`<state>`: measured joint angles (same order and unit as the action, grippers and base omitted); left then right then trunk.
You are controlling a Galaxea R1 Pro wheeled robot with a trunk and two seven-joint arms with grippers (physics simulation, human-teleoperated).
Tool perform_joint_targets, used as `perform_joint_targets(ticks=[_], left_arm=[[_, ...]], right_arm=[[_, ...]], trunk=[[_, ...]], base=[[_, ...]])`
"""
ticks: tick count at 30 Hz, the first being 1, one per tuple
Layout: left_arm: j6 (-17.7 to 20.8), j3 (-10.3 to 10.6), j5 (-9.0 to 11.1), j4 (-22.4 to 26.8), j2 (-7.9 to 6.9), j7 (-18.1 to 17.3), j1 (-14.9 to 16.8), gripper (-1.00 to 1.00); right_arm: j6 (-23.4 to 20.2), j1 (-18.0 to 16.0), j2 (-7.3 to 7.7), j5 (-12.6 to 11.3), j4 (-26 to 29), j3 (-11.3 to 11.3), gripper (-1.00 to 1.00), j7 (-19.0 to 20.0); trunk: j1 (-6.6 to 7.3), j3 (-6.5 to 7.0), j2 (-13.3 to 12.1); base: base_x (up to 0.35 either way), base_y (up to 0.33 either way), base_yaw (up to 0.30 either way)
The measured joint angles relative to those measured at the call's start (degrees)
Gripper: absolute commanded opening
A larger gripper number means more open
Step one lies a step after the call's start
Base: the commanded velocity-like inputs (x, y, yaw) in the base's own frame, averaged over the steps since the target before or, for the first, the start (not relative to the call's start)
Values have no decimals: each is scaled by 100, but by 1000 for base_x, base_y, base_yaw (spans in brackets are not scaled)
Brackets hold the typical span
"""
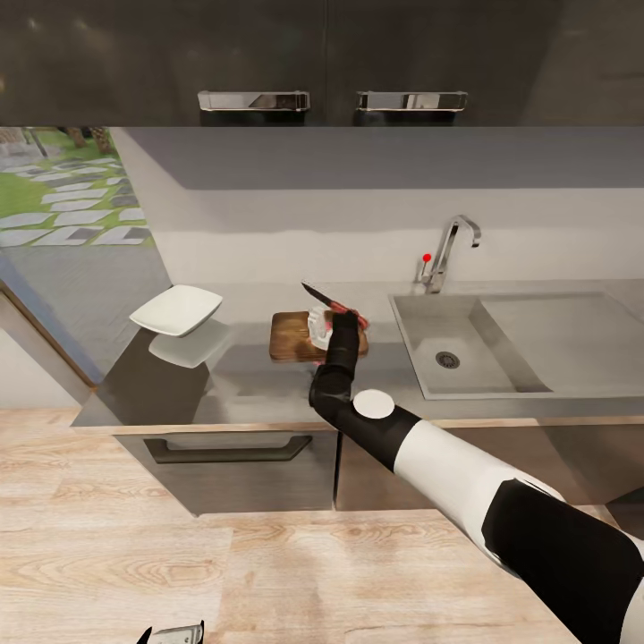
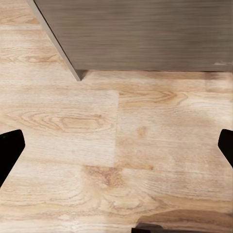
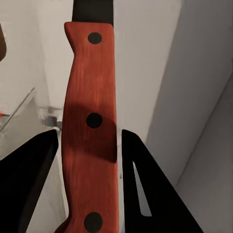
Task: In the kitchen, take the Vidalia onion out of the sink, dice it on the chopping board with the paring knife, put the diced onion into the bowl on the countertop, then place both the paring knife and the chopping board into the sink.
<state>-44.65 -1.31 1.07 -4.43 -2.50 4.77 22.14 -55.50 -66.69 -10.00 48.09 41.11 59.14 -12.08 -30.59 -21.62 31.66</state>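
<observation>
The brown chopping board (image 1: 291,342) lies on the grey countertop (image 1: 241,376), left of the sink (image 1: 572,344). A pale Vidalia onion (image 1: 318,326) sits on the board, partly hidden by my right gripper (image 1: 344,324). That gripper is shut on the red handle of the paring knife (image 1: 324,300), whose dark blade points up and left above the onion. The right wrist view shows the handle (image 3: 90,121) clamped between the black fingers (image 3: 29,170). The white bowl (image 1: 177,309) stands at the counter's left end. My left gripper (image 2: 116,145) hangs open over the wooden floor.
A chrome faucet (image 1: 453,240) with a red knob (image 1: 427,258) stands behind the sink basin. Dark wall cabinets (image 1: 322,54) hang overhead. A grey drawer front (image 1: 228,461) sits under the counter. A window (image 1: 63,188) opens at the left.
</observation>
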Motion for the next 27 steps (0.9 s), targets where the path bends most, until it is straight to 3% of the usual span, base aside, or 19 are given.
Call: perform_joint_targets(ticks=[7,27], left_arm=[[0,0,0,0,1,0,0,100],[0,0,0,0,3,0,0,100]], right_arm=[[3,0,0,7,-9,224,-100,430],[83,0,0,-16,-155,258,-100,487]], trunk=[[0,0,0],[0,0,0]], base=[[0,0,0],[0,0,0]])
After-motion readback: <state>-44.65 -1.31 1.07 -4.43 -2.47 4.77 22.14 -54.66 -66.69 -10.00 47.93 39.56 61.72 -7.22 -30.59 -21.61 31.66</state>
